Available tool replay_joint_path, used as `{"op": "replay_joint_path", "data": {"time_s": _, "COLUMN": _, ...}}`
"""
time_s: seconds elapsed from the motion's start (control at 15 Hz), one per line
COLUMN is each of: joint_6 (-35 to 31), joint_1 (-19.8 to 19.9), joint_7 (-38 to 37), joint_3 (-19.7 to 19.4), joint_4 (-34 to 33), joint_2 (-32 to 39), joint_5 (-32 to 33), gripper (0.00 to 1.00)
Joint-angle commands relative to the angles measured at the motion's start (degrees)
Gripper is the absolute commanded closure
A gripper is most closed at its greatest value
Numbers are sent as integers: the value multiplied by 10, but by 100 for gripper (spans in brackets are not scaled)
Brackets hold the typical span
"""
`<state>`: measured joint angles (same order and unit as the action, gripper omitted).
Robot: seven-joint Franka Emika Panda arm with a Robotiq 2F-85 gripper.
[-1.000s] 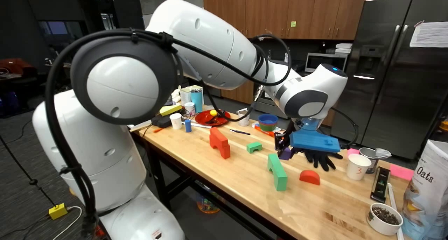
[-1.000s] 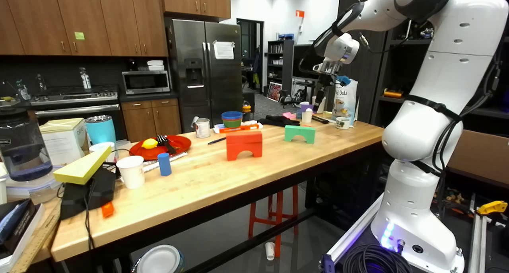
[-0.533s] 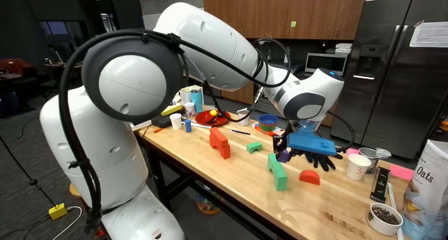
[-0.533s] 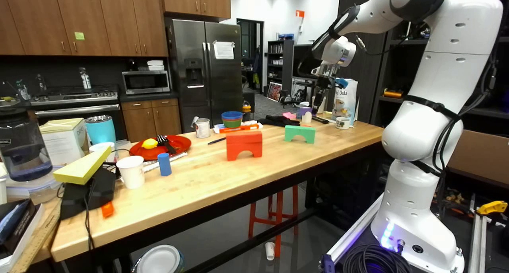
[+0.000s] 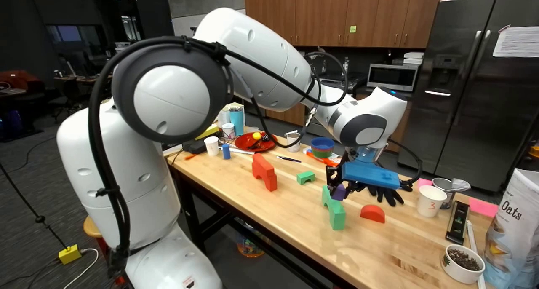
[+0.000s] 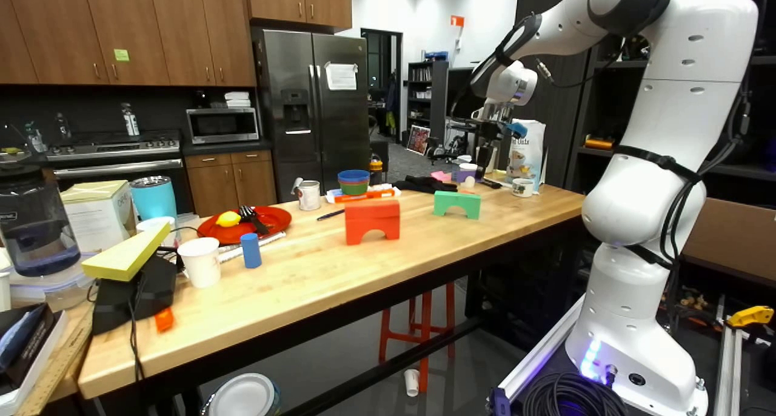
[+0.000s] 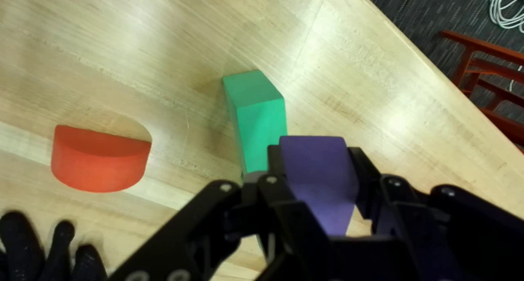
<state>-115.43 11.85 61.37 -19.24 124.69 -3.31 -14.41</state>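
A wooden table (image 5: 290, 213) is stretching out underneath, the claw (image 7: 315, 155) is hovering above it, the green arch (image 5: 335, 209) is standing near, the red half-circle (image 5: 372, 213) is resting apart, and the purple block (image 7: 314, 170) is hanging clamped between the jaws!

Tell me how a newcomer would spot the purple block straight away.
Find the long wooden table, then follow the white robot arm to its gripper. The purple block is clamped there, near the larger green arch block. While that arch and the red half-round block rest on the table, this one is purple and gripped.
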Motion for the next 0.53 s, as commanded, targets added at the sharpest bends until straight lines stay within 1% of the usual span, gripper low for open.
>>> {"op": "replay_joint_path", "data": {"time_s": 0.0, "joint_6": 8, "joint_1": 10, "joint_7": -20, "joint_3": 12, "joint_4": -4, "joint_2": 2, "joint_5": 18, "gripper": 84}}
{"op": "replay_joint_path", "data": {"time_s": 0.47, "joint_6": -10, "joint_1": 9, "joint_7": -21, "joint_3": 20, "joint_4": 0, "joint_2": 9, "joint_5": 41, "gripper": 84}}
